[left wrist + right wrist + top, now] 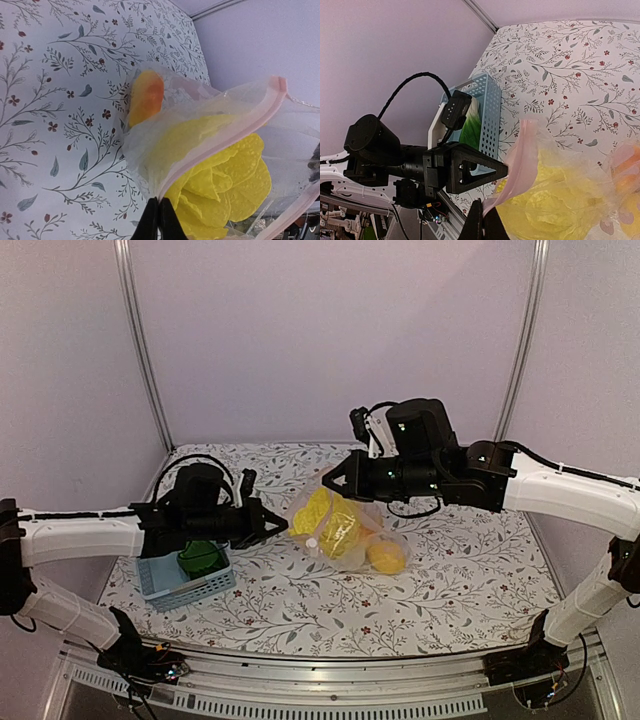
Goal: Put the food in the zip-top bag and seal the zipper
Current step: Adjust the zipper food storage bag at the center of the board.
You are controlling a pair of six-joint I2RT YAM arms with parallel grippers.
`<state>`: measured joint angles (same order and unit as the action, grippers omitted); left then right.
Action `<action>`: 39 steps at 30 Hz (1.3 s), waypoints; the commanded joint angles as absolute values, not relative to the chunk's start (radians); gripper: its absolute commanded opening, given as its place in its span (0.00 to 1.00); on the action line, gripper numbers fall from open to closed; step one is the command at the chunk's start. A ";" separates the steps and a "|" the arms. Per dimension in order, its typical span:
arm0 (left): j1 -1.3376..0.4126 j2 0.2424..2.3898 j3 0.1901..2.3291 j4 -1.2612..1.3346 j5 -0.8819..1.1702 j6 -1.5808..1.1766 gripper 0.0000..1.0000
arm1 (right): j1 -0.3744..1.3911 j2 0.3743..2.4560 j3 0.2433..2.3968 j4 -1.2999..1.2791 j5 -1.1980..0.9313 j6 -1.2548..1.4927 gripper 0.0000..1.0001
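Note:
The clear zip-top bag (350, 525) hangs stretched between my two grippers above the floral table. Inside it are the pale-yellow napa cabbage (227, 187) and a round yellow-orange fruit (386, 556). My left gripper (159, 212) is shut on one end of the bag's pinkish zipper strip (227, 142). My right gripper (485, 222) is shut on the other end of that strip (520, 167). The mouth gapes between the two ends. The dark-green bok choy (200, 558) lies in the light-blue basket (160, 587), under the left arm.
The basket stands at the table's front left, close to the left gripper (284, 526). The right gripper (326, 483) is just behind the bag. Grey walls with metal posts close off the back and sides of the floral table (470, 580).

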<state>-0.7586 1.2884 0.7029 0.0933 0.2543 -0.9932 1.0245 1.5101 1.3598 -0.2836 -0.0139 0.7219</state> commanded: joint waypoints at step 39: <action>-0.657 1.462 1.190 -0.208 0.531 -0.752 0.00 | 0.993 1.427 1.418 -0.445 0.192 0.629 0.00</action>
